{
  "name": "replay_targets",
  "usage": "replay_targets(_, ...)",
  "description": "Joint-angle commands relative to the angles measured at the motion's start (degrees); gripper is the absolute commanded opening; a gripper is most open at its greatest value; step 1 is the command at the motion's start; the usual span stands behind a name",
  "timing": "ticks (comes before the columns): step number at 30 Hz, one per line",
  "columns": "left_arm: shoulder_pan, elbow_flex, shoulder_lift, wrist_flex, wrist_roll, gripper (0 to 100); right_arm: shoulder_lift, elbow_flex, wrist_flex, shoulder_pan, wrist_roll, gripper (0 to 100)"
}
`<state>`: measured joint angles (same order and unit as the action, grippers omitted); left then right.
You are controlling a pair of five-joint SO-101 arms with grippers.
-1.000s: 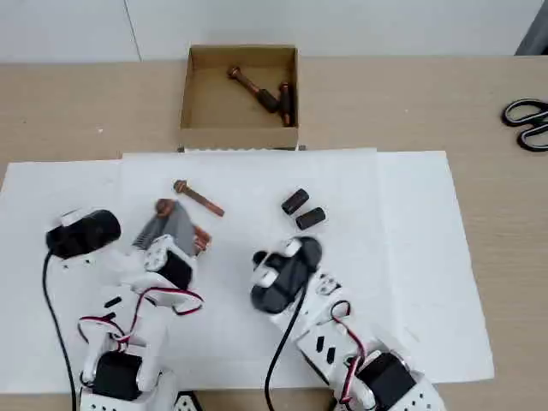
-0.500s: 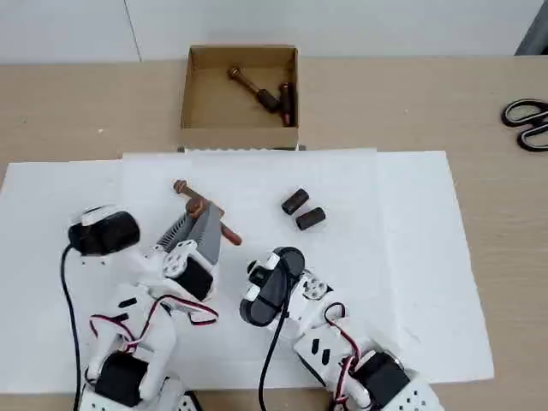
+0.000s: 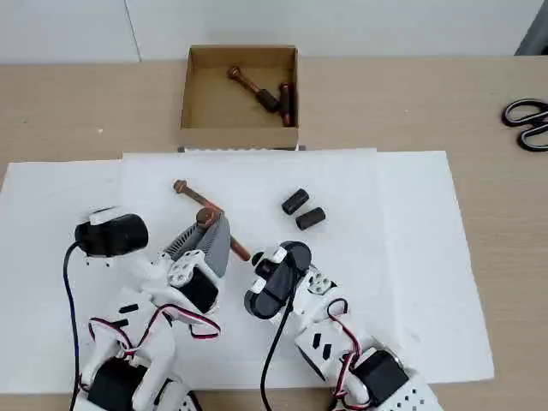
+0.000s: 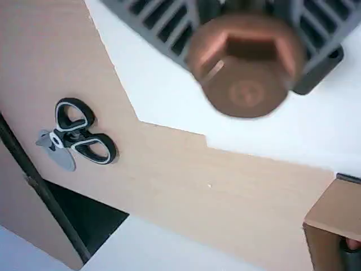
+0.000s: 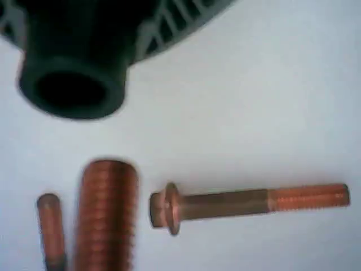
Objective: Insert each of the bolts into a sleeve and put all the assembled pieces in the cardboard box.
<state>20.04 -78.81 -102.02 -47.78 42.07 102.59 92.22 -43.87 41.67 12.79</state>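
Observation:
My left gripper (image 3: pixel 208 237) is shut on a copper bolt (image 3: pixel 224 237). The bolt's hex head (image 4: pixel 245 68) sits between the ribbed fingers, and its threaded end (image 5: pixel 107 217) points toward my right gripper. My right gripper (image 5: pixel 79 51) is shut on a black sleeve (image 5: pixel 72 87), whose open bore lies a short way from the bolt's tip, not touching it. In the high view the right arm's wrist (image 3: pixel 276 278) covers this sleeve. A loose bolt (image 3: pixel 193 193) lies on the white paper. Two loose sleeves (image 3: pixel 294 201) (image 3: pixel 310 217) lie right of it. The cardboard box (image 3: pixel 195 94) holds assembled pieces (image 3: pixel 267 92).
White paper (image 3: pixel 411 257) covers the near half of the wooden table. Scissors (image 3: pixel 527 122) lie at the far right edge. The left arm's black motor (image 3: pixel 111 235) and its cables sit at the near left.
My left gripper has carried the bolt to the right, toward the right gripper. My right gripper moved left with the sleeve, then shifted back slightly. The loose parts have not moved.

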Motion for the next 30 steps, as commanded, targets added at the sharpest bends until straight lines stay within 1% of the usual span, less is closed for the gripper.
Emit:
replay_targets(1, 0.44, 2.77, -0.44, 0.09, 0.18, 0, 0.31, -1.05, 1.45, -0.4, 0.62, 0.3)
replay_targets(6, 0.44, 2.68, -0.44, 0.0, 0.18, 0, 0.31, -1.05, 1.45, -0.22, 0.7, 0.3)
replay_targets(11, 0.53, 1.71, -0.44, -0.09, 0.18, 0, 0.31, -2.2, 1.45, 2.51, 0.7, 0.3)
replay_targets(17, 1.76, 1.54, -0.44, -0.18, 0.18, 0, 0.31, -2.2, 1.45, 2.42, 0.7, 0.3)
replay_targets(24, 1.76, 1.36, -0.44, -2.2, 0.18, 0, 0.31, -2.9, 3.91, 2.51, 0.7, 0.3)
replay_targets(30, 1.76, -0.48, -0.53, -2.11, 0.26, 0, 0.31, -4.31, 3.82, 2.68, 0.79, 0.3)
